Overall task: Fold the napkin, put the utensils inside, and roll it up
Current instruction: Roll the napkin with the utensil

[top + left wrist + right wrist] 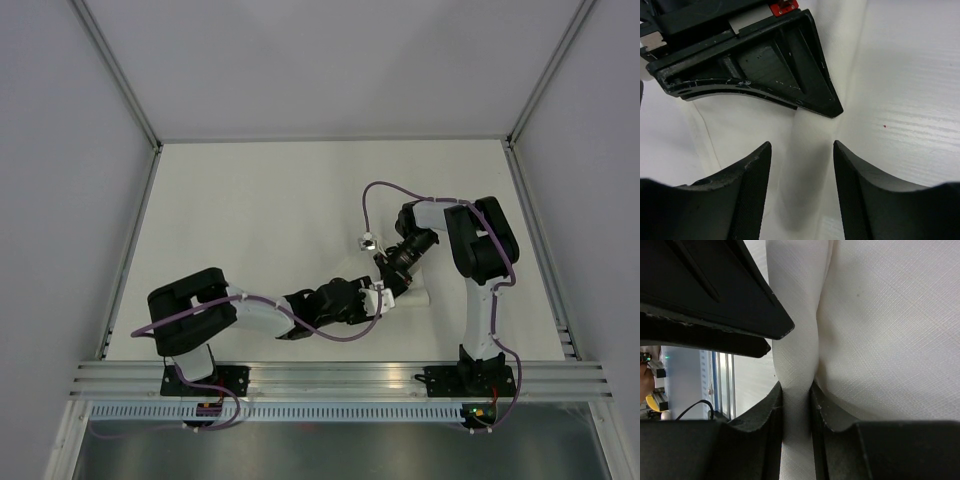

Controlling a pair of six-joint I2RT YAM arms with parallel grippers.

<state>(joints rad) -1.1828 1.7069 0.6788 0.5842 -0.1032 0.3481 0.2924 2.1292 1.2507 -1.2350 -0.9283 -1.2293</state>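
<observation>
The white napkin (418, 296) lies near the middle right of the table, mostly hidden under both grippers. In the right wrist view my right gripper (796, 387) is shut on a narrow rolled or folded ridge of the napkin (880, 330). In the left wrist view my left gripper (801, 145) is open just above a raised fold of the napkin (740, 130), facing a right gripper finger (775, 65). From above, the left gripper (375, 300) and right gripper (386, 284) meet tip to tip. The knife is hidden or out of view.
An aluminium rail (340, 375) runs along the near table edge by the arm bases. Grey enclosure walls (60, 200) stand on the left, right and back. A purple cable (375, 190) loops above the right arm.
</observation>
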